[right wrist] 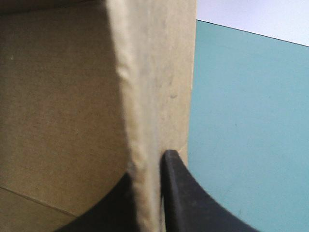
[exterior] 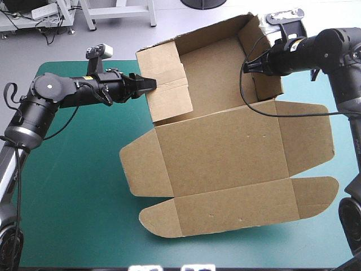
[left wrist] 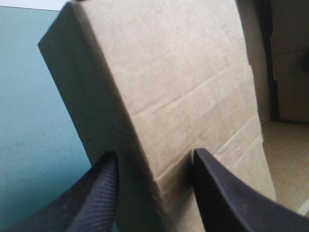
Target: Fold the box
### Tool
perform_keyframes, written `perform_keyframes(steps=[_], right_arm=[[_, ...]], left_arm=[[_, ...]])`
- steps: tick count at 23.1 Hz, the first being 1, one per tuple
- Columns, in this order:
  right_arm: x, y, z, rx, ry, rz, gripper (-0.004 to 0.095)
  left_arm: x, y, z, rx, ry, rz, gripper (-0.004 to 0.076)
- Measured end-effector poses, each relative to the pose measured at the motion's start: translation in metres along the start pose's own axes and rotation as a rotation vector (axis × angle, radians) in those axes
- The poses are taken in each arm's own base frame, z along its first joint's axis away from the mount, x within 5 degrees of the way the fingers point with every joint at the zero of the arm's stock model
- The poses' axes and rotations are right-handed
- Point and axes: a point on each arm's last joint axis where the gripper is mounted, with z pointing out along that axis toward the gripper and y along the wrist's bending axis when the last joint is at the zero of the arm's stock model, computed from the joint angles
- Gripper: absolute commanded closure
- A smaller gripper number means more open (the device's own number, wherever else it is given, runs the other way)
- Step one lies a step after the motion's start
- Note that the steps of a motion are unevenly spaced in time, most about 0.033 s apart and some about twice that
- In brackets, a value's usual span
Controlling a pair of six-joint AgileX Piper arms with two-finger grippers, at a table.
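Brown box (exterior: 225, 147), partly raised, on the teal-green table (exterior: 73, 186), held at the right side.
Left claw (exterior: 149, 84): narrow, fingers astride the doubled left wall, not yet gripping it. The box sits mid-table toward the far edge, with back and side walls standing and front panels and flaps flat toward the near edge. Right claw (exterior: 248, 65): all but closed, pinching the upright right wall.

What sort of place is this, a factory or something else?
Likely a robotics test bench, not a factory line: a single table under a teal-green cover, and two robot arms whose right end effector grips one brown box, partly folded.
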Motion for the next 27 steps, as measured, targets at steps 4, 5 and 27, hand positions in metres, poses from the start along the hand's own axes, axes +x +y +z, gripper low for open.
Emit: perform_keyframes(steps=[4,5,27], right_arm=[[0.0,0.012,0.008,-0.025,0.007,-0.004,0.091],[0.0,0.015,0.011,-0.03,0.012,-0.007,0.091],[0.023,0.027,0.084,0.006,0.248,0.075,0.0911]], left_arm=[[-0.001,0.006,0.004,-0.03,-0.003,-0.005,0.0416],[-0.001,0.01,0.006,-0.04,-0.002,-0.01,0.0419],[-0.007,0.009,0.031,-0.372,0.373,0.201,0.0734]])
